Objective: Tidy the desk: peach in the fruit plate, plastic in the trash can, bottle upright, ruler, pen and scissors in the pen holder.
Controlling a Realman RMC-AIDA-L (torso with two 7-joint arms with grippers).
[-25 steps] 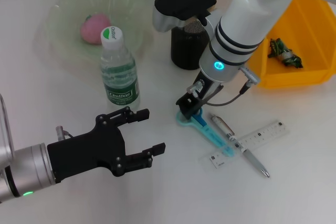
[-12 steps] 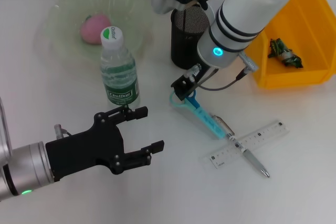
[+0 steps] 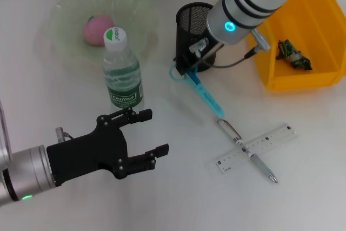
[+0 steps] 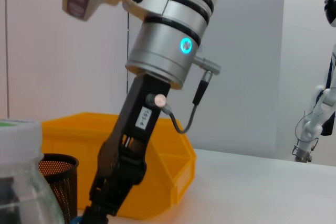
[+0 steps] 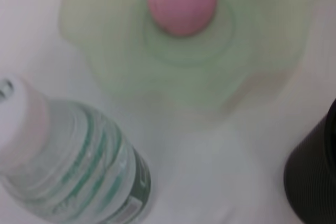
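The right claw [image 3: 186, 70] is closed on the handle end of the blue scissors [image 3: 201, 93], which hang slanted with the blade tip low above the table [image 3: 303, 187], just beside the black mesh pen holder [image 3: 190, 22]. The step in hand looks like getting the scissors into that holder; the next move calls for lifting them until the tip clears the rim, bringing them over the opening and tipping them closer to upright before letting go, since a slanted tool could catch the rim or tip the light cup over. The left claw [image 3: 141, 140] hovers open and wide over bare table on the robot's left, near its front edge, holding nothing. Other parts of the task appear done: the pink peach [image 3: 97, 27] lies in the pale green fruit plate [image 3: 65, 14], the water bottle [image 3: 122, 70] stands upright just in front of the plate, and a crumpled wrapper [image 3: 293, 55] sits in the yellow bin [image 3: 324, 20] on the right. The pen [image 3: 246, 150] and the clear ruler [image 3: 259, 147] are not yet put away; they lie crossed and touching on the table, well apart from the holder. The bottle stands near the holder on its left, and the bin is close on its right, so the approach is best made from above.
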